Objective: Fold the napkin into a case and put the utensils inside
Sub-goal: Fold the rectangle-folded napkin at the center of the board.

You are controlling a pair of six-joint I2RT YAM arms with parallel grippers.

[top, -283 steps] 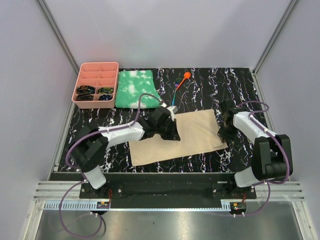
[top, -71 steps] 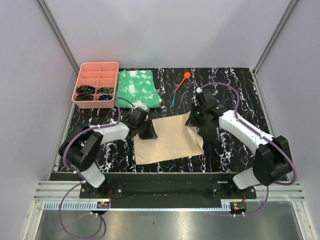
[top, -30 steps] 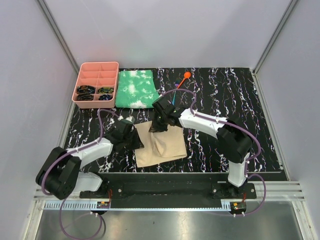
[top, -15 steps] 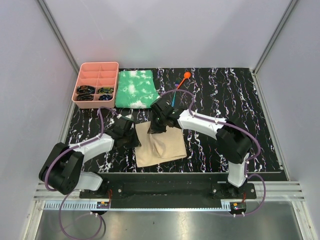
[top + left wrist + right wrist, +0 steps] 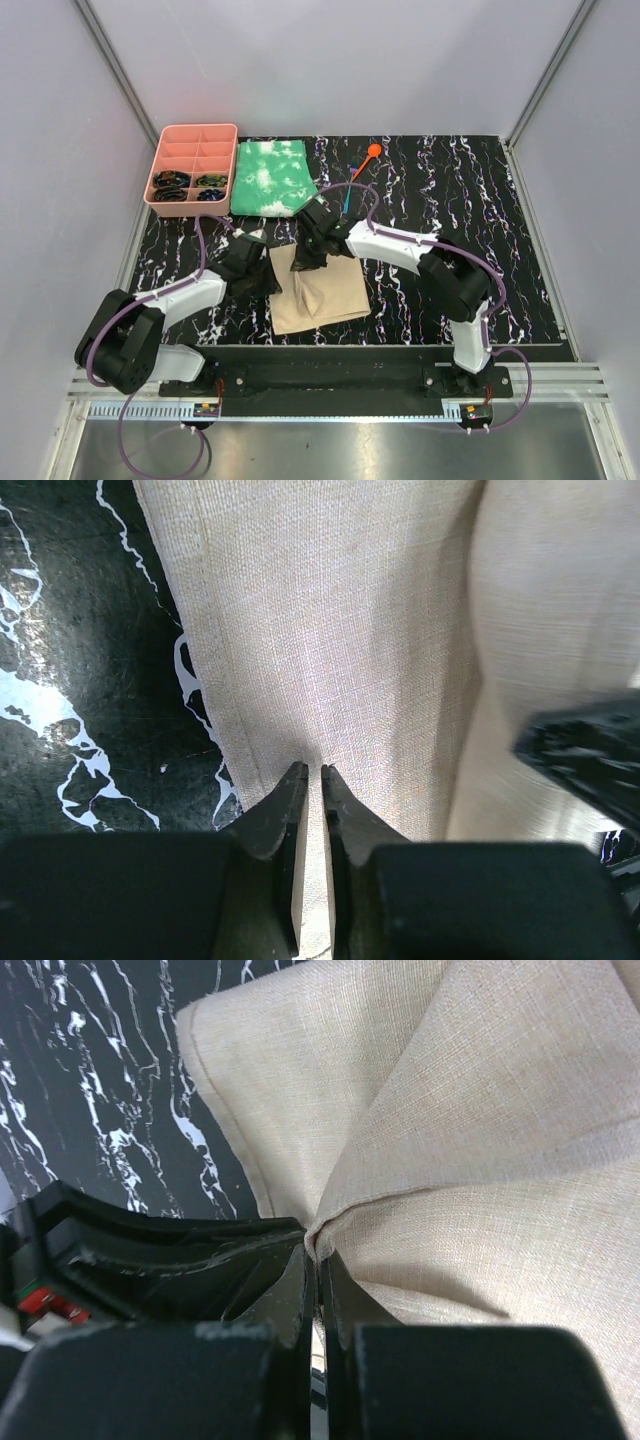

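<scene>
Napkin [image 5: 322,296] part-folded, mid worktop [image 5: 455,190]. L gripper [image 5: 310,772] narrow, pinching its left edge. R gripper [image 5: 312,1242] clamped on folded-over corner. Utensils [image 5: 373,152] lie beyond, nr green cloth [image 5: 268,178].

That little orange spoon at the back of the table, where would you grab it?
On the orange spoon, probably the thin handle, below the round head, coming straight down with the jaws across it. It lies flat on the table, slanting near-left, so only its narrow sides can be pinched.
</scene>
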